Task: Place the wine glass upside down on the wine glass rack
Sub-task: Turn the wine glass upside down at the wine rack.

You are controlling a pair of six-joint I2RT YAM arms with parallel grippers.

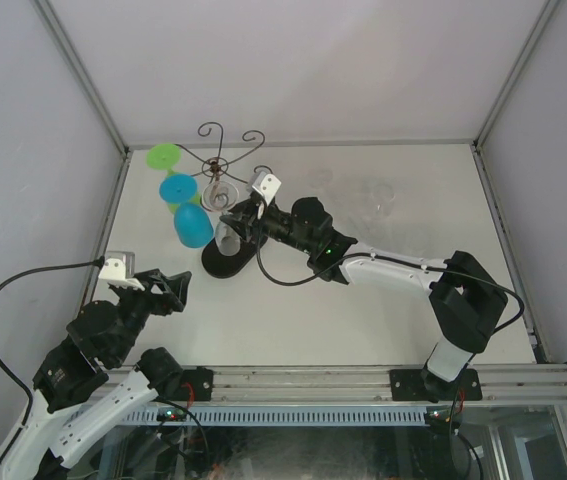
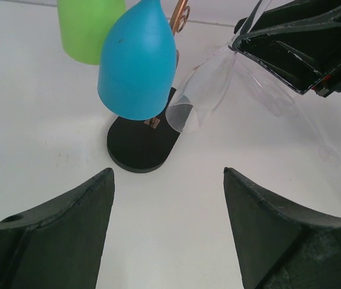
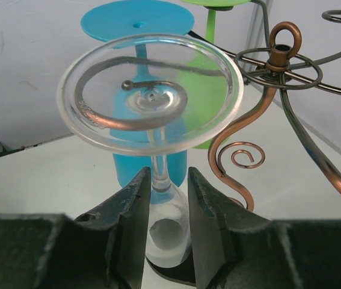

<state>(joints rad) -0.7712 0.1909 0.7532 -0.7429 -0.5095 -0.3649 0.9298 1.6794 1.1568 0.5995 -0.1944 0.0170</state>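
The clear, inverted wine glass [image 3: 152,129] is being let go by the right pincer [image 3: 166,180], opening about its stem, while the foot is borne over a curled scroll arm [image 3: 101,120] of the dark wire, copper-stemmed rack [image 3: 278,63]. The left pincer [image 2: 167,180] is held wide and empty above the white bench [image 2: 32,138].

The clear stemmed wine glass [image 3: 152,129] is looking untinted, the turquoise plastic goblet [image 2: 137,60] and lime-green plastic goblet [image 2: 89,27] unpatterned, the oval base [image 2: 135,149] of the coppery wire rack [image 3: 281,53] black.
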